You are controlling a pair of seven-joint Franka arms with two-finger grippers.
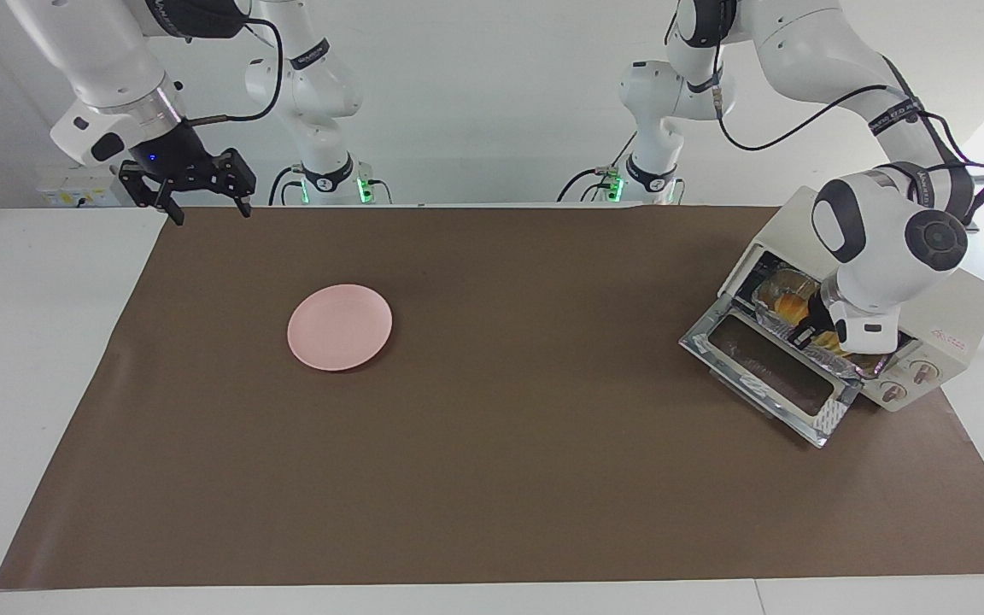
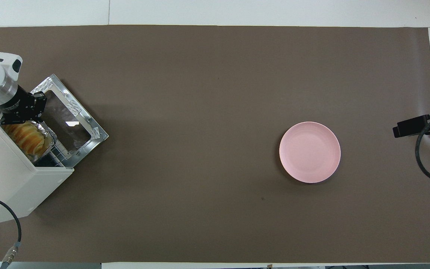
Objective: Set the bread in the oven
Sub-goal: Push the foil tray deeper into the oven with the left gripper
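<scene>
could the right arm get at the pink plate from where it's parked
Probably yes. The right hand hangs open over its own end of the table, and the pink plate lies on bare brown mat toward that arm's end, with nothing on or beside it. The left hand is busy at the oven.

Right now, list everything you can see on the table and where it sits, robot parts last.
oven: one, cream-white, at the left arm's end of the table, door folded down open.
foil tray: one, silver, mostly inside the oven on its rack.
bread: one, golden-yellow, in the foil tray.
plate: one, pink, bare, toward the right arm's end of the table.
table cover: one, brown, across the table.
left pincer: black, shut, at the oven mouth on the tray's edge.
right pincer: black, open, waiting above the cover's edge.
</scene>
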